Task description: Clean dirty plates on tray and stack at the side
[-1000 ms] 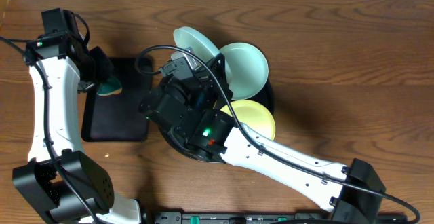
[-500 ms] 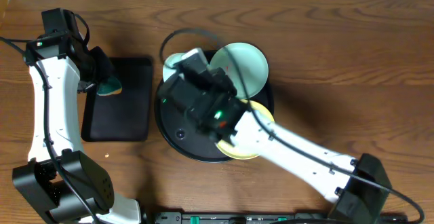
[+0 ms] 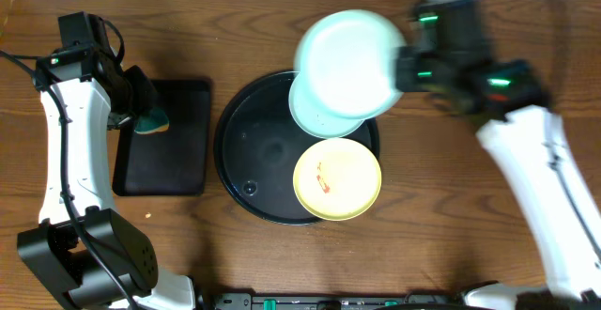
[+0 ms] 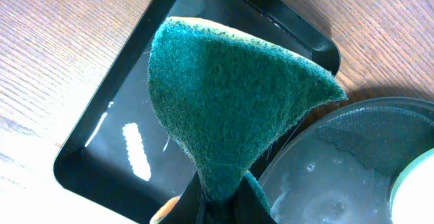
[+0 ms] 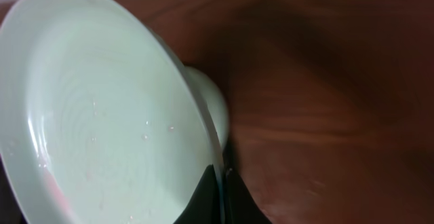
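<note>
Gripping a dark green scouring sponge at left, a pale mint round plastic plate aloft at right.
The left hand is clamped on the sponge, which hangs over the left part of a small rectangular black plastic tray on the brown wooden desk. Just beside that lies the large round black tray. A pale yellow round plastic plate with a red-orange smear sits at its lower right, and a second pale mint plate at its upper right. The lifted plate, blurred, hangs above that second one and partly covers it. The right hand is at its right rim, fingers pinched shut on the edge.
</note>
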